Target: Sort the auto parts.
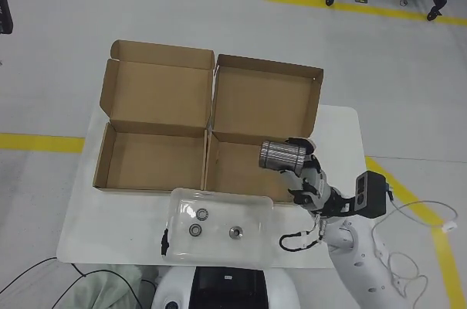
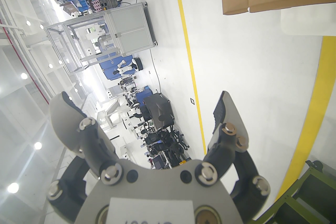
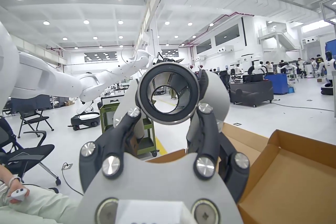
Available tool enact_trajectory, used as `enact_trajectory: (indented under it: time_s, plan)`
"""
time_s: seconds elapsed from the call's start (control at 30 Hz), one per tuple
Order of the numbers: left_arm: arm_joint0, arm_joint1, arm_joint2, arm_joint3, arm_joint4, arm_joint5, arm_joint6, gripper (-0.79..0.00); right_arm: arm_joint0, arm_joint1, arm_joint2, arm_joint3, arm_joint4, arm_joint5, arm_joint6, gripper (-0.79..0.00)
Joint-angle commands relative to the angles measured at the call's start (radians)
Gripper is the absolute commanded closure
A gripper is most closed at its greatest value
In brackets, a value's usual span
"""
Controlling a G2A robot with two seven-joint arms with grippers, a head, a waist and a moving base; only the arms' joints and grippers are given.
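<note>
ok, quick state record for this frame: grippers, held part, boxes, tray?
right gripper: fingers shut on the metal cylinder
cylinder position: held in the air over the right box
left gripper: fingers open, holding nothing
boxes: left box and right box side by side, lids open
clear tray: on the robot's side of the boxes, holds three small parts

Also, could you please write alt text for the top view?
The right gripper holds a metal cylinder over the right cardboard box, beside a second open box. A clear tray with three small round parts sits nearer on the white table.
</note>
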Motion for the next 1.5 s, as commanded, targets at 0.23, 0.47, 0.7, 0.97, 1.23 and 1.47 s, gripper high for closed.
enact_trajectory:
  time_s: [0.23, 0.47, 0.7, 0.97, 1.23, 1.47]
  plan:
    - [0.0, 0.0, 0.0, 0.0, 0.0, 0.0, 0.0, -0.785, 0.002, 0.008, 0.01, -0.013, -0.077, 0.095, 0.244, 0.0]
    - [0.0, 0.0, 0.0, 0.0, 0.0, 0.0, 0.0, -0.785, 0.023, 0.005, -0.035, -0.041, -0.137, 0.253, 0.511, 0.0]
    - [0.0, 0.0, 0.0, 0.0, 0.0, 0.0, 0.0, -0.785, 0.079, -0.003, -0.082, -0.001, -0.161, 0.357, 0.718, 0.0]
    - [0.0, 0.0, 0.0, 0.0, 0.0, 0.0, 0.0, -0.785, 0.164, -0.018, -0.138, 0.09, -0.139, 0.447, 0.918, 0.0]
    - [0.0, 0.0, 0.0, 0.0, 0.0, 0.0, 0.0, -0.785, 0.24, -0.037, -0.195, 0.212, -0.13, 0.532, 1.006, 0.0]
    - [0.0, 0.0, 0.0, 0.0, 0.0, 0.0, 0.0, -0.785, 0.305, -0.054, -0.229, 0.347, -0.062, 0.499, 0.993, 0.0]
